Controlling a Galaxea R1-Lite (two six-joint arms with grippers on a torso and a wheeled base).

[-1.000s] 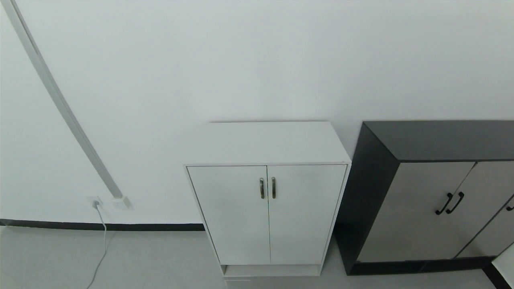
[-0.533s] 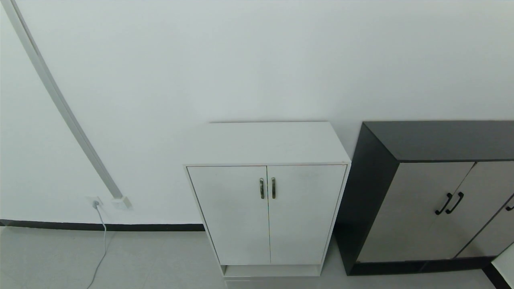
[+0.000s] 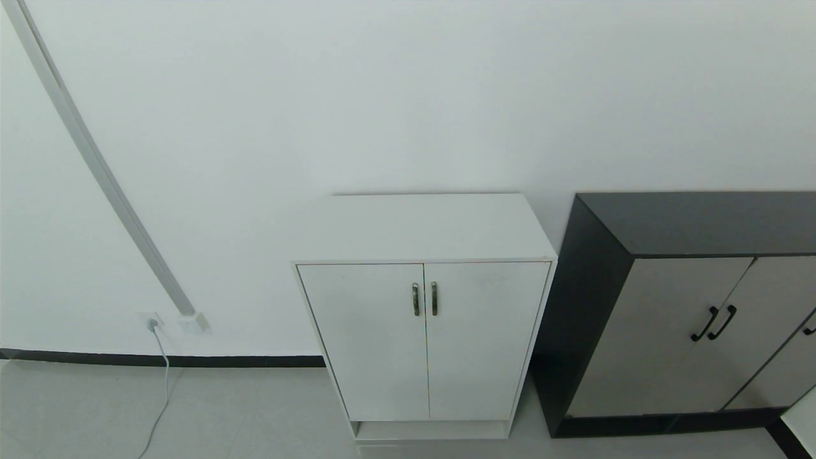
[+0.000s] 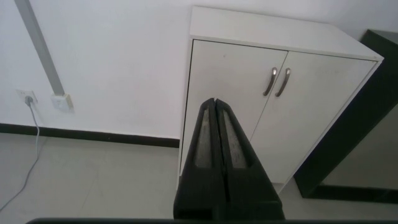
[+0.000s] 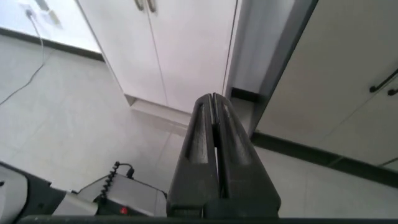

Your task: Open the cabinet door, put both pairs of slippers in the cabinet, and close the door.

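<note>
A white two-door cabinet (image 3: 424,338) stands against the wall with both doors closed. Two metal handles (image 3: 424,298) sit side by side at the middle seam. The left wrist view shows the same cabinet (image 4: 249,81) and its handles (image 4: 277,81) ahead of my left gripper (image 4: 215,102), whose fingers are pressed together with nothing between them. My right gripper (image 5: 214,99) is shut as well and hangs over the floor in front of the white cabinet's lower right corner (image 5: 180,56).
A dark cabinet (image 3: 682,306) with grey doors and black handles stands right beside the white one. A wall socket with a plugged cable (image 3: 156,357) and a slanted conduit (image 3: 95,159) are at the left. Grey floor lies in front of both cabinets.
</note>
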